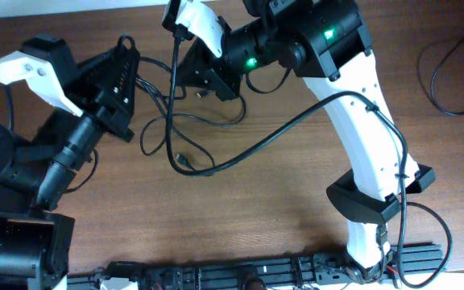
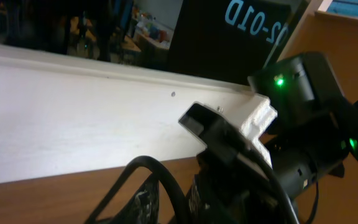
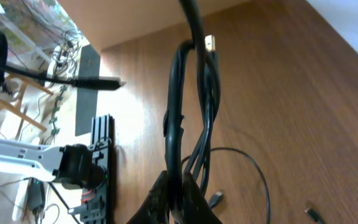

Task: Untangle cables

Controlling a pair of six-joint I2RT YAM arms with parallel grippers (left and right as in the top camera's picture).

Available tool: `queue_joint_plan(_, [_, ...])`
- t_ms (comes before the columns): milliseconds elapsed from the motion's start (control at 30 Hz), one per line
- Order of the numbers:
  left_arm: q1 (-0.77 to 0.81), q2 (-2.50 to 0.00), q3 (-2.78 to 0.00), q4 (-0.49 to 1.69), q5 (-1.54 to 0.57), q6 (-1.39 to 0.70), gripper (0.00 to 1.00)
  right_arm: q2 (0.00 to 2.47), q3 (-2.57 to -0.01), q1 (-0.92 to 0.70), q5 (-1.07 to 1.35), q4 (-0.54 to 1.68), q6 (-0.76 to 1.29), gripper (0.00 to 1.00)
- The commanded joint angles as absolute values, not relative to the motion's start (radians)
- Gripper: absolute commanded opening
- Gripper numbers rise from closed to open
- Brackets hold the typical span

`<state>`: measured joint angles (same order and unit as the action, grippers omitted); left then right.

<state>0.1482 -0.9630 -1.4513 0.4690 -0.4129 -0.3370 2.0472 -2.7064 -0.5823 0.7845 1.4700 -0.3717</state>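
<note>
Right gripper [image 3: 174, 194]: fingers closed on a bundle of thin black cables [image 3: 209, 106], held above the wooden table [image 3: 303, 93]. A gold-tipped plug [image 3: 210, 42] sits at the bundle's far end. Left gripper [image 1: 131, 84]: beside the tangle's left loops; cannot tell how wide it stands. Separate cable [image 1: 449, 80]: well apart, at the table's right edge.

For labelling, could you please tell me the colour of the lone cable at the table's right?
The lone cable is black, clearest overhead.
</note>
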Motion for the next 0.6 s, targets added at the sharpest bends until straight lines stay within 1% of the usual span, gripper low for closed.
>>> queue_joint_plan(0, [0.141,-0.953,-1.476,0.519,-0.430,-0.327,0.57,2.050,-2.704,-0.566,0.798,1.399,-0.253,0.04])
queue_joint_plan(33, [0.141,-0.953,-1.476,0.538,-0.429,-0.321,0.68,2.050,-2.704,-0.557,0.798,1.374,-0.213,0.04])
queue_joint_plan(67, [0.141,-0.953,-1.476,0.558,-0.428,-0.312,0.74,2.049,-2.704,-0.546,0.799,1.347,-0.171,0.04])
queue_joint_plan(133, [0.141,-0.953,-1.476,0.613,-0.422,-0.265,0.78,2.045,-2.705,-0.521,0.799,1.309,-0.099,0.04])
queue_joint_plan(233, [0.141,-0.953,-1.476,0.659,-0.422,-0.229,0.79,2.034,-2.709,-0.489,0.798,1.299,-0.068,0.04])
queue_joint_plan(367, [0.141,-0.953,-1.476,0.712,-0.368,-0.229,0.79,2.013,-2.709,-0.454,0.797,1.296,-0.052,0.04])
queue_joint_plan(567, [0.141,-0.953,-1.475,0.781,-0.344,-0.229,0.79,1.987,-2.711,-0.412,0.802,1.209,0.100,0.04])
